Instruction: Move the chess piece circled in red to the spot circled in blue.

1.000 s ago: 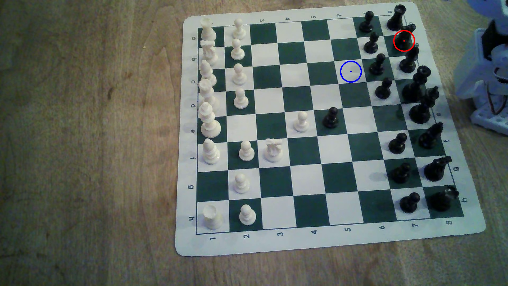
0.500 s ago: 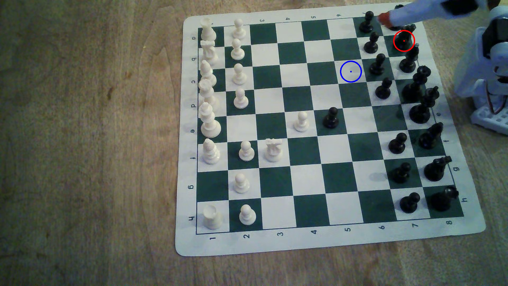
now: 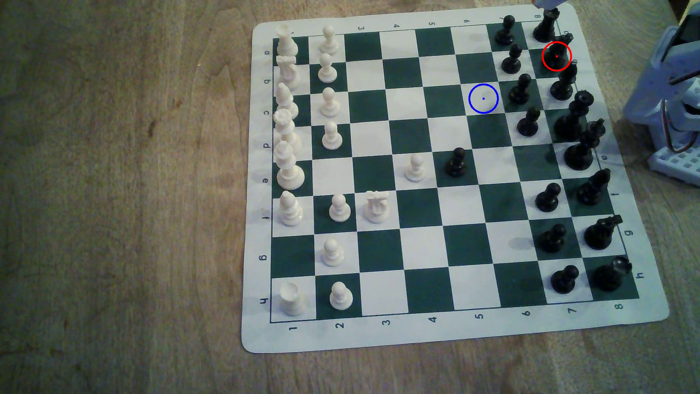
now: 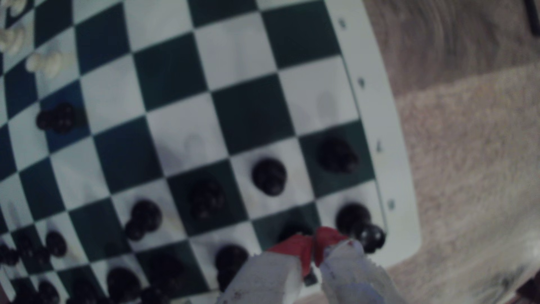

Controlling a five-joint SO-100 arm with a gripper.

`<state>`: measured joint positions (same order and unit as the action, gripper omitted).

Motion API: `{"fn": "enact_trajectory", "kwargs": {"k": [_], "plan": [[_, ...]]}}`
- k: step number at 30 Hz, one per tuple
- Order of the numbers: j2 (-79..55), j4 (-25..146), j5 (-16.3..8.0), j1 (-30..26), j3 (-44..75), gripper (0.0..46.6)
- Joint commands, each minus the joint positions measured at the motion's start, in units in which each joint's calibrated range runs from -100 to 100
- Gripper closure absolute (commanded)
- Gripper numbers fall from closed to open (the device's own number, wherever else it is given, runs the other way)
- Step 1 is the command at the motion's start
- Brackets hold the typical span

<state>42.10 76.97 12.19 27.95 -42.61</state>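
The black knight (image 3: 557,56) stands inside the red ring on a green square at the board's far right corner in the exterior view, next to the black rook (image 3: 545,26). The blue-ringed white square (image 3: 483,98) is bare, two files to the exterior view's left, just past the black pawns. A sliver of my gripper (image 3: 544,3) shows at the top edge above the rook. In the blurred wrist view my gripper (image 4: 314,244) hovers shut, red fingertips (image 4: 298,248) together and holding nothing, over the knight (image 4: 292,229) and beside the rook (image 4: 355,219).
Black pawns (image 3: 511,60) line the file between the knight and the blue ring. A black bishop (image 3: 562,85) stands close beside the knight. The arm's white base (image 3: 674,106) sits off the board at the exterior view's right. White pieces (image 3: 288,113) crowd the left side.
The arm swung in over the far right corner half a second ago, reaching past the rook. It has since drawn back, so only its tip remains at the top edge. No piece moved.
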Motion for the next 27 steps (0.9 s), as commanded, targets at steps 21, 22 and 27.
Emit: {"fn": "enact_trajectory", "kwargs": {"k": [21, 22, 27], "plan": [[3.3, -3.4, 3.5, 8.5, -12.7, 38.2], [3.2, -3.5, 3.5, 8.5, -13.0, 38.1], [2.1, -5.2, 3.6, 8.5, -14.7, 36.6]]}}
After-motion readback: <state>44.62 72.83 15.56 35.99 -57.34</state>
